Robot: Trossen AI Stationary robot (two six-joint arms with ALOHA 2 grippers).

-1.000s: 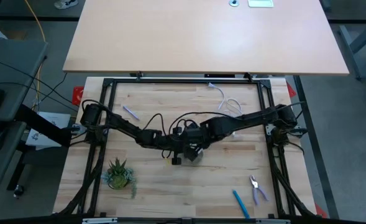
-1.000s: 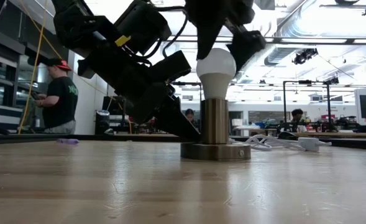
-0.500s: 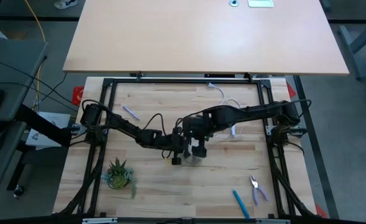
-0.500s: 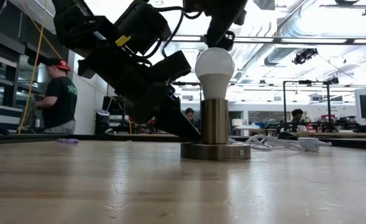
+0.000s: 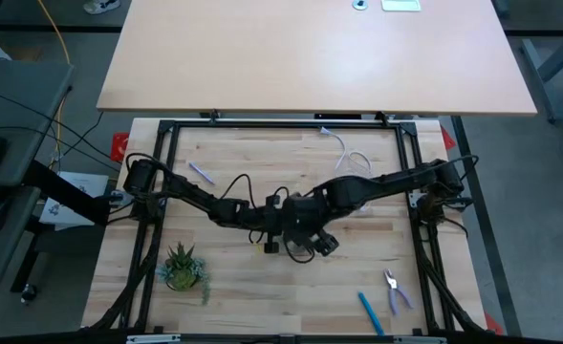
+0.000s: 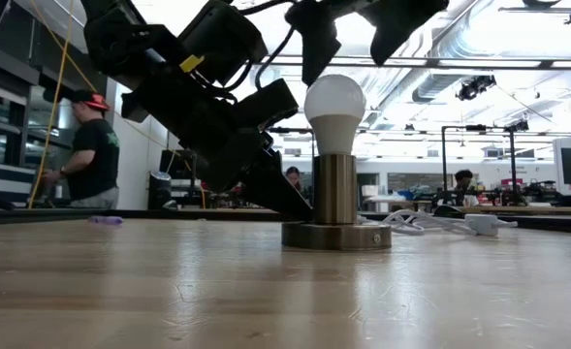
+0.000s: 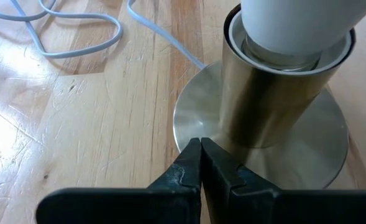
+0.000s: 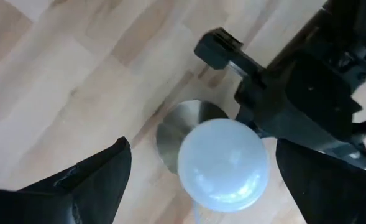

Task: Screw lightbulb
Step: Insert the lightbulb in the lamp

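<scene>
The white lightbulb [image 6: 334,107] stands upright in the brass-grey socket [image 6: 334,189], whose round base [image 6: 335,236] rests on the wooden table near its middle. My right gripper [image 6: 358,34] hangs open just above the lightbulb [image 8: 223,163], pointing down. Its fingers stand on either side of the lightbulb without touching it. In the high view my right gripper [image 5: 312,241] hides the lightbulb. My left gripper [image 7: 201,146] is shut, reaching in from the table's left to the socket's base. My left gripper presses its shut fingertips [image 7: 192,163] on the upper face of the socket's round base [image 7: 198,112], close to the foot of the column. The fingers slant down from the table's left. The socket stands upright with its base flat on the table.
The socket's white cord [image 5: 353,158] loops toward the far right. A small potted plant [image 5: 184,268] stands near left, pliers [image 5: 396,290] and a blue pen [image 5: 370,312] lie near right, and a purple pen [image 5: 200,173] lies far left. People [image 6: 91,145] are in the room behind.
My right gripper has rolled about the line it points along, staying above the lightbulb, so its fingers now stand at a different angle around it. The lightbulb and socket have stayed upright in place.
</scene>
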